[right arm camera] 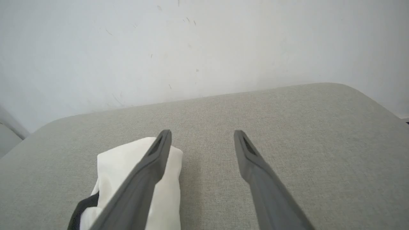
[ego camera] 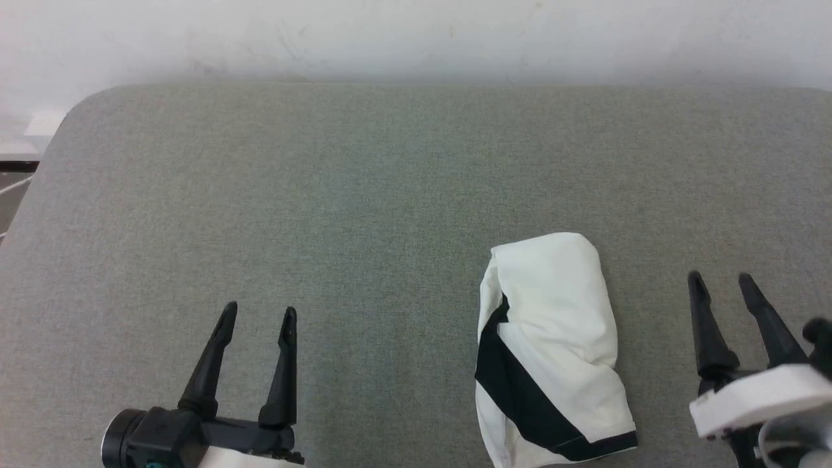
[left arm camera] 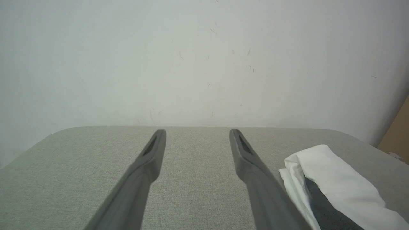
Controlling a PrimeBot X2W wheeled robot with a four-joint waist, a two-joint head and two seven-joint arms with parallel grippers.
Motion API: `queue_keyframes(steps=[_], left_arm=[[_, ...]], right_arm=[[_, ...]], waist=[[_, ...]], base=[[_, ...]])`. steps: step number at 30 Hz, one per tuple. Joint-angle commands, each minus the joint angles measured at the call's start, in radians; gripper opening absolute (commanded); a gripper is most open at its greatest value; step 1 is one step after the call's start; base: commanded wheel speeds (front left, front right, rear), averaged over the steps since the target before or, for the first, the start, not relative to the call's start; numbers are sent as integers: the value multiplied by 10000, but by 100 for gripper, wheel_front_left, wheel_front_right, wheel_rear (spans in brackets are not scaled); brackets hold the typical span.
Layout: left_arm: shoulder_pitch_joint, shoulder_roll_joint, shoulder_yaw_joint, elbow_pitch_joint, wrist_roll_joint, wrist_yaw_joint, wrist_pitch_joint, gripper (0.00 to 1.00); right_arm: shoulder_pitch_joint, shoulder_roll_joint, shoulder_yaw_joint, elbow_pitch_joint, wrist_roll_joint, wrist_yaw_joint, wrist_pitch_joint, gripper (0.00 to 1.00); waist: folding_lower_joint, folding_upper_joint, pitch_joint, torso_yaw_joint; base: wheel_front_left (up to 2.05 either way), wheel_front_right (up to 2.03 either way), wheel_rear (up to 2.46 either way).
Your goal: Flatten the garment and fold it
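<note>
The garment (ego camera: 552, 344) lies bunched in a compact bundle on the grey cushioned surface (ego camera: 364, 195), right of centre near the front edge: white cloth with a black band across its lower left. My left gripper (ego camera: 259, 315) hovers open well to its left, nothing between its fingers. My right gripper (ego camera: 721, 281) stands open just to the right of the bundle, apart from it. In the left wrist view the garment (left arm camera: 335, 182) sits right of the open left gripper (left arm camera: 198, 132). In the right wrist view the garment (right arm camera: 115, 169) lies behind the left finger of the open right gripper (right arm camera: 202, 133).
A pale wall (ego camera: 416, 39) runs along the far edge of the surface. The surface's rounded far-left corner (ego camera: 78, 107) borders a gap with a white object (ego camera: 42, 123) and a cable. A tan panel (left arm camera: 397, 134) shows at the far right in the left wrist view.
</note>
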Motion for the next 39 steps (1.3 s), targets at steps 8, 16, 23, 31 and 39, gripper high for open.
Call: queue_keyframes(steps=[8,16,23,31,39], left_arm=[[330,-28,-141,-164,556,57,-47,100],[449,-25,-256,39,851,115,-47,100],[323,9,-260,-7,926,102,-47,100],[146,-2,-368,91,796,85,-47,100],[-115,-15,-466,199,645,58,-47,100]], right_arm=[[836,-1,-42,1107,-895,-7,-2443,100],[668,-1,373,1800,-963,-7,-2848,100],[340,-1,874,1893,-754,-7,-1856,100],[-120,-1,1597,2223,-684,-7,917,100],[-705,-14,1232,2384,-461,-7,2228,100]], waist=[[0,0,-146,-106],[0,0,-183,-73],[0,0,-12,152],[0,0,263,478],[0,0,685,909]], base=[[0,0,0],[0,0,0],[0,0,0],[0,0,0],[0,0,0]])
